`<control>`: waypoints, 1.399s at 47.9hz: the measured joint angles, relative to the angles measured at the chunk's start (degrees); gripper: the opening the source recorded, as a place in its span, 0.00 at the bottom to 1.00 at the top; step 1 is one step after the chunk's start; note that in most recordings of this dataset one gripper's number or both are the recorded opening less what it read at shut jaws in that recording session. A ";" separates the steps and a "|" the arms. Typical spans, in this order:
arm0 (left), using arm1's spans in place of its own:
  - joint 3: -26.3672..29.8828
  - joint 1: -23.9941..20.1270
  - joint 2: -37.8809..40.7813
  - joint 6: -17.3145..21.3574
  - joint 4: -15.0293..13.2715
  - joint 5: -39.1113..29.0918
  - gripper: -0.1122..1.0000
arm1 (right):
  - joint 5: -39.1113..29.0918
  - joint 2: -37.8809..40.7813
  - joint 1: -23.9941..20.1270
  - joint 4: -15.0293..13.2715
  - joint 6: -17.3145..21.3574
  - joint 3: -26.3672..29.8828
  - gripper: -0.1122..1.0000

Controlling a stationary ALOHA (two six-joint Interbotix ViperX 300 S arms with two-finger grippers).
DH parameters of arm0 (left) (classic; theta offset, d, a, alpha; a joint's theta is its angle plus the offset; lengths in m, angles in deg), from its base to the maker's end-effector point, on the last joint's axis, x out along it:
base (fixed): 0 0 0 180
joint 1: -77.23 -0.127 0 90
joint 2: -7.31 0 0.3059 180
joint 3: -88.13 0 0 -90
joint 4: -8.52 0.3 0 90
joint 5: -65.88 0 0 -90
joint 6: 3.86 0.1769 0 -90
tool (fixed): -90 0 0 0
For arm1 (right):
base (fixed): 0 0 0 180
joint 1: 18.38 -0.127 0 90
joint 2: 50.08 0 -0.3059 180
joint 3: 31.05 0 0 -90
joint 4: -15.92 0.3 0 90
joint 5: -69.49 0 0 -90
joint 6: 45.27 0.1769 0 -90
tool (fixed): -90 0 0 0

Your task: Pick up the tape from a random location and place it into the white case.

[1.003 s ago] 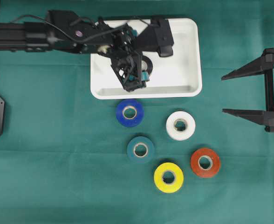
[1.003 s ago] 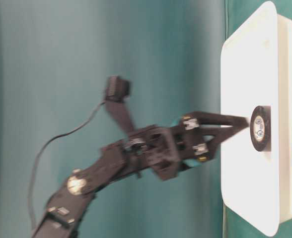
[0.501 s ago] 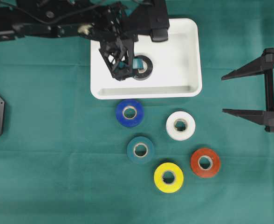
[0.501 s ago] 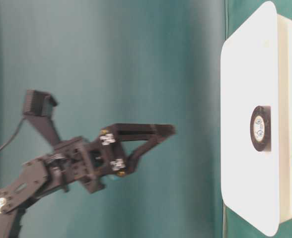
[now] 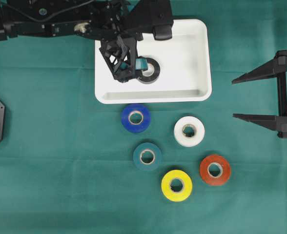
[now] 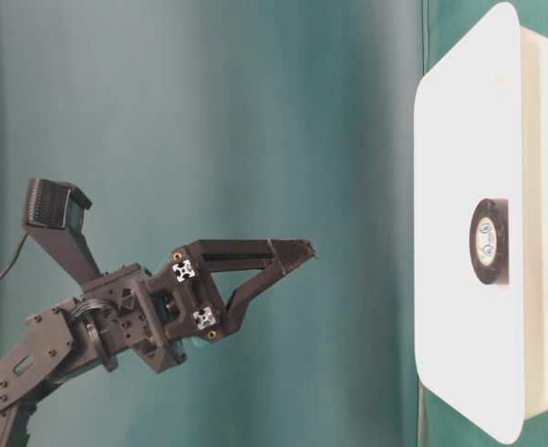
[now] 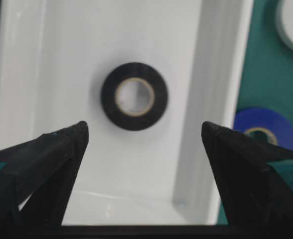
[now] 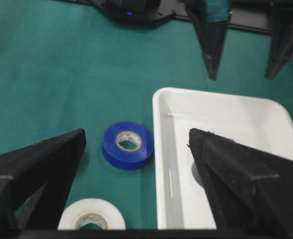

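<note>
A black tape roll lies flat on the floor of the white case, left of its middle. My left gripper hangs open well above the case, and the table-level view shows a wide gap between its fingertips and the case. In the left wrist view the black tape sits just beyond the open left gripper, untouched, inside the case. My right gripper stands open and empty at the right edge of the cloth.
On the green cloth in front of the case lie a blue roll, a white roll, a dark teal roll, a yellow roll and a red roll. The blue roll lies close to the case's near rim.
My left gripper, open around the black tape down in the case a second ago, has risen. The roll stayed in the case. The right arm has not moved.
</note>
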 measured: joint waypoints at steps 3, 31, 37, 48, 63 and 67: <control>-0.26 1.32 -0.09 0.00 0.00 0.00 0.98 | 0.00 0.00 0.00 0.09 0.00 0.00 0.93; -2.55 13.01 -1.14 -1.49 -0.09 2.02 0.98 | 0.00 0.00 0.00 0.00 0.09 0.09 0.93; -3.69 12.66 -2.37 -1.49 -0.09 2.02 0.98 | 0.00 0.00 0.00 0.00 0.09 0.09 0.93; -8.44 12.74 -8.53 -1.49 -0.09 2.55 0.98 | -0.70 0.00 0.00 0.09 0.09 0.18 0.93; -21.80 12.74 -22.85 -1.49 -0.26 10.63 0.98 | -0.97 0.00 0.00 0.09 0.09 0.18 0.93; -25.58 12.74 -27.07 -1.49 -0.26 13.18 0.98 | -0.97 0.09 0.00 0.09 0.00 0.18 0.93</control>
